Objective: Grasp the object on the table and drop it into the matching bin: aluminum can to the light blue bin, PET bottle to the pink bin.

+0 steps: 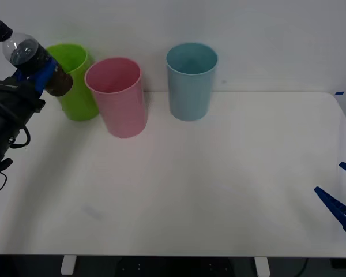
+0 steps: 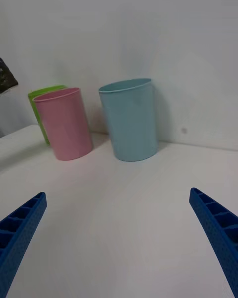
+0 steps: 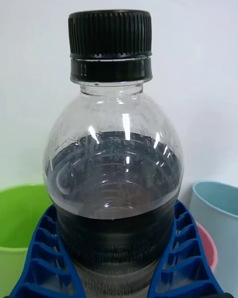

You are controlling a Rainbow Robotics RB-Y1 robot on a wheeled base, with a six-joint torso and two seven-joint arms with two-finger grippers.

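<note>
Closed tight on the bottle (image 1: 29,57), the left gripper (image 1: 39,75) holds it up high, tipped, by the green bin (image 1: 75,83). It is not over the pink bin (image 1: 118,95) yet, so the drop is left. Well above the table's (image 1: 219,190) right edge, the right gripper (image 2: 119,233) waits wide open, holding nothing. Blue fingers (image 3: 178,258) hug both sides of the bottle.

Soft, even, bright light is cast over the large flat white tabletop (image 1: 219,173). Only faint shadows are seen at the foot of the tall round pink plastic bin (image 1: 120,95). Small white glints are reflected on the small clear plastic bottle of dark liquid (image 3: 113,179). Behind it, the bin rims are rendered slightly out of focus.
</note>
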